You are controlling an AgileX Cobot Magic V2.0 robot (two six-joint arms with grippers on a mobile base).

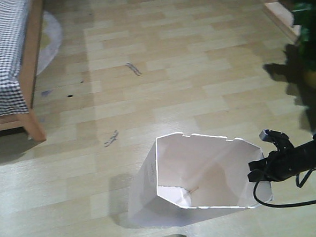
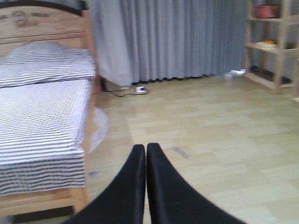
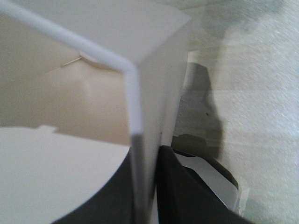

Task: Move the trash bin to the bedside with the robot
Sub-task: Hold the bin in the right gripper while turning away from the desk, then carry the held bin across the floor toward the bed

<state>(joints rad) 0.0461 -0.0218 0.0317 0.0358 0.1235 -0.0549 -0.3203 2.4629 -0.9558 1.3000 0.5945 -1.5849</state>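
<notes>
Right gripper [image 1: 259, 172] [image 3: 147, 186] clamped on the right rim of the trash bin [image 1: 169, 169] [image 3: 154, 56]. In the wrist view, one black finger [image 3: 100, 200] sits inside the thin white wall and the other outside. Black cable hangs from the arm. Left gripper [image 2: 145, 151] has its fingers pressed together with nothing between them and is aimed across the room. Bin is held up off the wood floor [image 1: 198, 67], bottom centre-right of the front view, open top, looks to have nothing inside. Bed [image 1: 3, 47] [image 2: 42, 116] with wooden frame and checked bedding is upper left, well apart from the bin. Potted plant [image 1: 308, 23] at far right. Grey curtain [image 2: 187, 37] and wooden shelf [image 2: 271, 44] behind.
</notes>
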